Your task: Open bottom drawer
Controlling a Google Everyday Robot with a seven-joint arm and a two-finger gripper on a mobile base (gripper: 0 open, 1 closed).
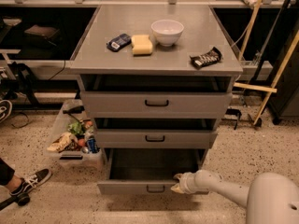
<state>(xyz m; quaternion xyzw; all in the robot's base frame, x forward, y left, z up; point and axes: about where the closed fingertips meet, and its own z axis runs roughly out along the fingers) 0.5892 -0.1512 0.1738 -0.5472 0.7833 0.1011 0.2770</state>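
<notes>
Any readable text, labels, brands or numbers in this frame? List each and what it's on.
Nothing can be read here.
Dark wrapper on the cabinet top: pale lettering, too blurred to read.
Blue packet: markings, unreadable.
Packaging in the floor bin: too small to read.
Bottom drawer, pulled out, with the gripper at its front edge: no label visible.

The claw (177, 183) sits at the front of the bottom drawer (124, 187), right of its handle (155, 188).

Grey metal counter (154, 62) carries: white round bowl (167, 31), yellow sponge block (141, 45), dark blue packet (118, 42), black snack-bar wrapper (205, 58). Hand (178, 183) at the bottom drawer (135, 188) front.
</notes>
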